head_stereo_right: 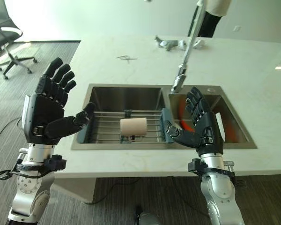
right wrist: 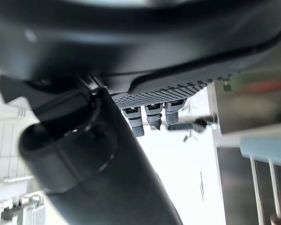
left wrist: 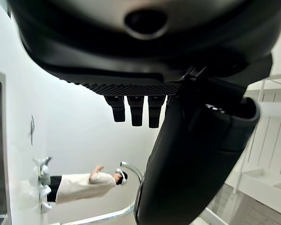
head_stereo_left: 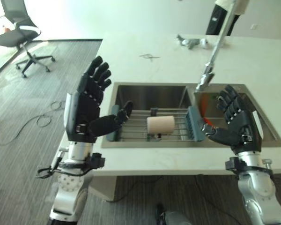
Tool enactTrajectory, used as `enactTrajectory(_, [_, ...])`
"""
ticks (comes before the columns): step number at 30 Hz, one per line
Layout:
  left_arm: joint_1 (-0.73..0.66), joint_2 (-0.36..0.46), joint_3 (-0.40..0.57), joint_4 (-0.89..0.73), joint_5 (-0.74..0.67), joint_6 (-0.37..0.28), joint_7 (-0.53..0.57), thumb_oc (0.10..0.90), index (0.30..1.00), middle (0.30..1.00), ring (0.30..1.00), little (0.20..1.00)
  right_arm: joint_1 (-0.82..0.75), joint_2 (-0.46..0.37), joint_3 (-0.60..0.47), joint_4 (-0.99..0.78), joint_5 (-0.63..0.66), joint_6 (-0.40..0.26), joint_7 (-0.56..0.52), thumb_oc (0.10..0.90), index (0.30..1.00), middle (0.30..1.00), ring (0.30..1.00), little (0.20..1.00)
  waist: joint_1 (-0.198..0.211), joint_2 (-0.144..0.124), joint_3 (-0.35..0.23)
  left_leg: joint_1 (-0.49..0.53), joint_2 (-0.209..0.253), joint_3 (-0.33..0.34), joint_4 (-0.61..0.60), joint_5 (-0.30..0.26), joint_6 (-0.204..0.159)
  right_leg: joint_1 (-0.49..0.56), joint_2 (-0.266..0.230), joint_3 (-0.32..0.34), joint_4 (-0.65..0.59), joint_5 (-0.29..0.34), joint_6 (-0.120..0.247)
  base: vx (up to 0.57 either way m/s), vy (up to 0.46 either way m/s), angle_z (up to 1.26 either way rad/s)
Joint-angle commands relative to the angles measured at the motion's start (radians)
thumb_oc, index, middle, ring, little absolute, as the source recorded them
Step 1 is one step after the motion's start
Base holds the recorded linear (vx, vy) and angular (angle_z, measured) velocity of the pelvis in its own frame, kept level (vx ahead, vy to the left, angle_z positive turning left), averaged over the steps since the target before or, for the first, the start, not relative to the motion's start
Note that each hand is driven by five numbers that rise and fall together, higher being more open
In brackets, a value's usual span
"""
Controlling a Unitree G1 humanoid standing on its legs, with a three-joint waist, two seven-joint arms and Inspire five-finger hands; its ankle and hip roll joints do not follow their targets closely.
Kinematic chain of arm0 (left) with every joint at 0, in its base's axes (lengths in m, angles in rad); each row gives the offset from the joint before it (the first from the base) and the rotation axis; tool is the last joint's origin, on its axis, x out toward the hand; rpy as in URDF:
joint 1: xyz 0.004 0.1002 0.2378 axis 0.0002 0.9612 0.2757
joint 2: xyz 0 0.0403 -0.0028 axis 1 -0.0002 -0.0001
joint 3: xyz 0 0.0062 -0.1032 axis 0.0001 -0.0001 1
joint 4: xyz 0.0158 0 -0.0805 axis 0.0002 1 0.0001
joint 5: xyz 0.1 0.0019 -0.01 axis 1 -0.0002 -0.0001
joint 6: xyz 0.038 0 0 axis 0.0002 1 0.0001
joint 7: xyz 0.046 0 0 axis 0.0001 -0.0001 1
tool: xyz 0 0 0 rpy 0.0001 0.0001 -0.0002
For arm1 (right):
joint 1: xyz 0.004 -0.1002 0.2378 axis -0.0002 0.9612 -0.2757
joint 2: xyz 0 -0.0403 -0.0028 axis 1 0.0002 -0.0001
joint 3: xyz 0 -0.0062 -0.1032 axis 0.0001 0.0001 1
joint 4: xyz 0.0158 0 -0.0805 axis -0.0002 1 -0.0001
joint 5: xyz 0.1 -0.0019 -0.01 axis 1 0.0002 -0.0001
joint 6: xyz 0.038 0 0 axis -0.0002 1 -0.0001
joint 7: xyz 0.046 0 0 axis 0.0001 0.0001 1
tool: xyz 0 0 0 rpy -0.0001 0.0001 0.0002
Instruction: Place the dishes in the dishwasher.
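Observation:
A beige cup (head_stereo_left: pixel 159 125) lies on its side on a wire rack (head_stereo_left: pixel 136 123) with blue-grey ends that spans the left sink basin (head_stereo_left: pixel 150 93). Something orange-red (head_stereo_right: pixel 187 125) lies in the right basin (head_stereo_right: pixel 225 110), partly hidden by my right hand. My left hand (head_stereo_left: pixel 86 108) is raised at the sink's left edge, open, fingers spread, thumb pointing toward the rack. My right hand (head_stereo_left: pixel 236 123) is held up over the right basin, open, palm facing left. Neither hand holds anything.
A faucet (head_stereo_left: pixel 207 75) arches over the divider between the basins. Small metal items (head_stereo_left: pixel 192 42) lie at the far side of the white counter (head_stereo_left: pixel 145 56). A person (head_stereo_left: pixel 225 14) stands behind the counter. An office chair (head_stereo_left: pixel 21 33) stands on the carpet at far left.

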Motion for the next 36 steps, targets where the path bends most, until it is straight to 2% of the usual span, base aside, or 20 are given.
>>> enactTrajectory(1, [-0.064,0.022,0.004,-0.056,0.056,-0.072,0.032,0.800,0.900,0.900,0.900,0.900,-0.100,-0.060,-0.045,-0.051,0.006,-0.079,0.011,0.800,0.900,0.900,0.900,0.900,0.021,0.016,-0.040,0.071,-0.042,-0.004,-0.278,0.201,0.044,0.017,-0.050,0.033,0.036,-0.007,0.110,0.08,0.054,-0.64])
enactTrajectory(2, [-0.057,0.024,0.005,-0.053,0.046,-0.056,0.010,0.800,0.900,0.900,0.900,0.900,-0.102,-0.061,-0.044,-0.048,0.011,-0.078,0.017,0.800,0.900,0.900,0.900,0.900,0.026,0.026,-0.037,0.055,-0.048,-0.016,-0.278,0.172,0.053,0.020,-0.036,0.039,0.036,-0.010,0.114,0.05,0.062,-0.79])
enactTrajectory(4, [-0.047,0.028,-0.006,-0.042,0.085,-0.043,-0.001,0.800,0.900,0.900,0.900,0.900,-0.119,-0.067,-0.030,-0.043,0.014,-0.068,0.031,0.800,0.900,0.900,0.900,0.900,0.041,0.050,-0.036,0.016,-0.098,-0.111,-0.278,0.104,0.072,0.016,0.003,0.072,0.036,-0.012,0.119,0.05,0.060,-0.74])
enactTrajectory(5, [-0.042,0.029,-0.010,-0.038,0.108,-0.039,0.000,0.800,0.900,0.900,0.900,0.900,-0.127,-0.068,-0.023,-0.041,0.015,-0.063,0.045,0.800,0.900,0.900,0.900,0.900,0.048,0.055,-0.040,0.016,-0.121,-0.161,-0.278,0.088,0.078,0.015,0.015,0.091,0.036,-0.011,0.119,0.07,0.042,-0.72])
enactTrajectory(7, [-0.023,0.042,0.004,-0.039,0.136,-0.009,-0.033,0.800,0.900,0.900,0.900,0.900,-0.131,-0.079,-0.015,-0.044,0.011,-0.052,0.073,0.800,0.900,0.900,0.900,0.900,0.060,0.058,-0.046,0.028,-0.148,-0.209,-0.278,0.061,0.084,0.021,0.033,0.120,0.036,-0.016,0.117,0.09,0.064,-0.86])
enactTrajectory(10, [-0.019,0.070,0.012,-0.030,0.156,0.010,-0.060,0.800,0.900,0.900,0.900,0.900,-0.126,-0.090,-0.012,-0.043,0.011,-0.043,0.086,0.800,0.900,0.900,0.900,0.900,0.058,0.062,-0.058,0.024,-0.145,-0.200,-0.278,0.002,0.096,0.024,0.028,0.119,0.036,-0.018,0.126,0.06,0.083,-0.41])
enactTrajectory(12, [-0.037,0.105,0.018,-0.012,0.150,0.051,-0.076,0.800,0.900,0.900,0.900,0.900,-0.117,-0.103,-0.013,-0.049,0.022,-0.018,0.102,0.800,0.900,0.900,0.900,0.900,0.052,0.070,-0.074,0.016,-0.145,-0.202,-0.278,-0.010,0.105,0.024,0.022,0.120,0.036,-0.016,0.135,0.06,0.113,-0.16])
enactTrajectory(18, [-0.084,0.189,0.030,0.042,0.165,0.146,-0.098,0.800,0.900,0.900,0.900,0.900,-0.117,-0.131,-0.013,-0.043,-0.020,0.026,0.155,0.800,0.900,0.900,0.900,0.900,0.038,0.081,-0.095,-0.008,-0.150,-0.206,-0.278,-0.018,0.115,0.015,0.010,0.109,0.036,-0.013,0.147,0.04,0.106,0.01])
enactTrajectory(23, [-0.132,0.257,0.007,0.121,0.272,0.249,-0.132,0.800,0.900,0.900,0.900,0.900,-0.138,-0.170,-0.011,-0.027,-0.025,0.069,0.194,0.800,0.900,0.900,0.900,0.900,0.030,0.087,-0.109,-0.024,-0.157,-0.199,-0.278,-0.010,0.123,0.013,0.005,0.100,0.036,-0.016,0.152,0.03,0.126,0.07])
enactTrajectory(26, [-0.170,0.269,-0.026,0.148,0.281,0.283,-0.133,0.800,0.900,0.900,0.900,0.900,-0.162,-0.180,0.011,-0.013,-0.037,0.072,0.206,0.800,0.900,0.900,0.900,0.900,0.026,0.089,-0.112,-0.021,-0.152,-0.184,-0.278,-0.012,0.126,0.017,0.003,0.100,0.036,-0.017,0.155,0.02,0.091,0.00])
enactTrajectory(27, [-0.207,0.268,-0.056,0.174,0.262,0.325,-0.148,0.800,0.900,0.900,0.900,0.900,-0.178,-0.187,0.022,-0.003,-0.046,0.076,0.199,0.800,0.900,0.900,0.900,0.900,0.018,0.089,-0.115,-0.018,-0.151,-0.172,-0.278,-0.015,0.128,0.018,0.002,0.103,0.036,-0.016,0.158,0.01,0.073,-0.01])
enactTrajectory(33, [-0.250,0.268,-0.104,0.230,0.278,0.360,-0.166,0.800,0.900,0.900,0.900,0.900,-0.173,-0.199,0.013,0.008,-0.040,0.080,0.227,0.800,0.900,0.900,0.900,0.900,-0.005,0.093,-0.119,-0.011,-0.141,-0.143,-0.278,-0.020,0.132,0.019,0.005,0.114,0.036,-0.013,0.162,0.00,0.057,-0.09])
enactTrajectory(36, [-0.262,0.262,-0.117,0.243,0.223,0.378,-0.195,0.800,0.900,0.900,0.900,0.900,-0.164,-0.198,0.007,0.012,-0.040,0.082,0.245,0.800,0.900,0.900,0.900,0.900,-0.016,0.093,-0.122,-0.007,-0.138,-0.133,-0.278,-0.023,0.133,0.019,0.007,0.121,0.036,-0.011,0.164,0.00,0.029,-0.09])
